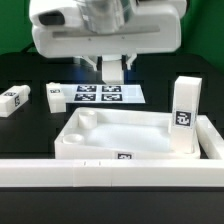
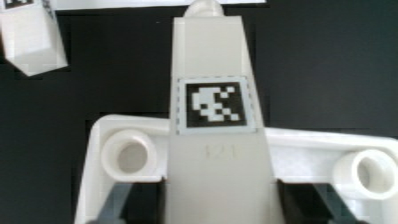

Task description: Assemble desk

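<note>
The pincer (image 1: 112, 62) is clamped on a white leg (image 2: 214, 60), held clear of the rimmed tabletop (image 1: 75, 132). A second leg (image 1: 185, 112) stands upright in the tabletop's corner on the exterior view's right.

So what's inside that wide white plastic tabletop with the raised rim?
One upright white square leg stands in a corner at the exterior view's right; a round socket shows in another corner. The leg covers whatever lies beneath it, and the tabletop's front rim hides the near floor.
</note>
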Motion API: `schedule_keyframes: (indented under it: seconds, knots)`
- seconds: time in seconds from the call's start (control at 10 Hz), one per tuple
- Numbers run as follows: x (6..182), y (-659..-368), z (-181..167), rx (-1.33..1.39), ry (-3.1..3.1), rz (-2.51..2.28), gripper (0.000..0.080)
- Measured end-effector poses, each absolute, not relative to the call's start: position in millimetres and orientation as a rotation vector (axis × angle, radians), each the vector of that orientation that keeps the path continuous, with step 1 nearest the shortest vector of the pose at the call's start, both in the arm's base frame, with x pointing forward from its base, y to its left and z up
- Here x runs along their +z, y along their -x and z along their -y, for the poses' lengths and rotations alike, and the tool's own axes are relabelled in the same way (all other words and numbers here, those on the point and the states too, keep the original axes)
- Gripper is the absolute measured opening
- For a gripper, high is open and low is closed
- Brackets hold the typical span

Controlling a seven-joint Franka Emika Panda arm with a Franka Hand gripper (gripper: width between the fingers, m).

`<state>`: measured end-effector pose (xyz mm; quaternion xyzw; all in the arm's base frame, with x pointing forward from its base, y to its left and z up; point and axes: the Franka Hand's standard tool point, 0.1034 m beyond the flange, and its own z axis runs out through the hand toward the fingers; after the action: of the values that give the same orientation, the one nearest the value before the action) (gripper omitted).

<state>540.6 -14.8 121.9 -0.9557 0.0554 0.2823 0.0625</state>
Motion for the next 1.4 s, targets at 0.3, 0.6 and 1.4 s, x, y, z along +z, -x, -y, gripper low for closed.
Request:
schedule_keyframes:
  seconds: [0.3, 0.6, 1.4]
  knots:
    - [119.7, -555.9, 12.7, 0.533, 2.985, -0.17, 0.0291]
    - [136.7, -565.0, 18.9, 0.248, 3.035, -0.167, 0.0291]
    - [156.5, -616.4, 44.0, -0.247, 3.092, -0.159, 0.0291]
